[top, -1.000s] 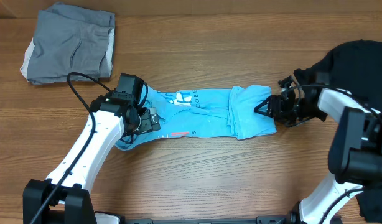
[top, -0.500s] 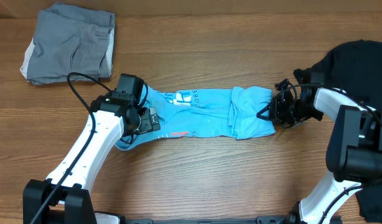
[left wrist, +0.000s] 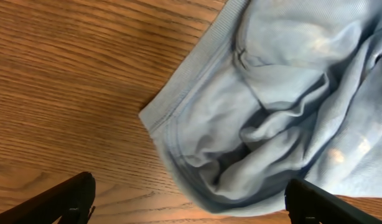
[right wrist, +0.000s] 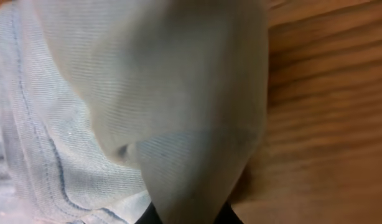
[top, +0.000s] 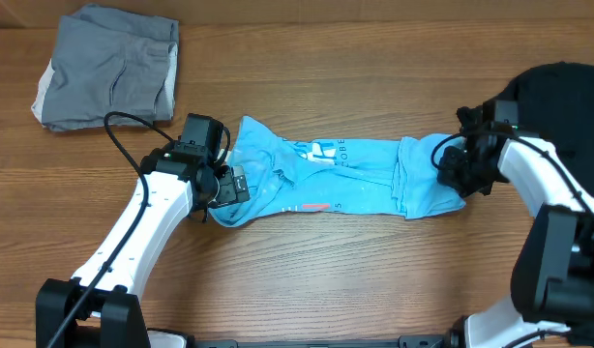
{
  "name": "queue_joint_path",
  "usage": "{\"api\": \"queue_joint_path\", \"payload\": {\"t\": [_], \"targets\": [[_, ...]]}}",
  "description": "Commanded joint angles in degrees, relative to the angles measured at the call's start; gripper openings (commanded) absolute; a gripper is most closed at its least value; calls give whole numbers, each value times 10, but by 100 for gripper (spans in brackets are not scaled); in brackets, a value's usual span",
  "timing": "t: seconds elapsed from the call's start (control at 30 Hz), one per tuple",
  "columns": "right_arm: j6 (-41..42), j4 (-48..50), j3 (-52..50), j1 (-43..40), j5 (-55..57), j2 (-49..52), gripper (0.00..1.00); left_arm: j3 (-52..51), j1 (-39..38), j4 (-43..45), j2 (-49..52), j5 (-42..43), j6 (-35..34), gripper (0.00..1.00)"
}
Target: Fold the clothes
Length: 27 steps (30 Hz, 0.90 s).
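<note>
The light blue T-shirt (top: 326,179) lies bunched in a long strip across the middle of the table, dark lettering facing up. My right gripper (top: 450,166) is shut on its right end; in the right wrist view the cloth (right wrist: 147,93) rises taut from the pinched jaws (right wrist: 188,214). At the shirt's left end my left gripper (top: 218,184) stands open. In the left wrist view the hemmed corner (left wrist: 284,93) lies between the wide-apart fingers (left wrist: 190,199), untouched. A black T-shirt (top: 558,97) is heaped at the right edge.
A folded grey garment (top: 108,66) lies at the back left corner. The wooden tabletop (top: 307,271) shows bare in front of the blue shirt. The black heap sits right behind my right arm.
My right gripper has shut on the shirt's right end and drawn it to the right, sliding and stretching the whole shirt that way. The left arm has not moved.
</note>
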Motion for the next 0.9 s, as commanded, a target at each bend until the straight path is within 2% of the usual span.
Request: {"api": "queue_joint_path", "payload": {"t": [0.0,0.6,0.87], "targets": [[57,-3,6,33,96,-38,4,-3,-1,2,-11,4,10,100],[117,33,6,231,102,-58,4,-3,-1,2,-11,5,10,100],[146,54,5,297,102,-25,4,-3,-1,0,-11,5,10,100]]}}
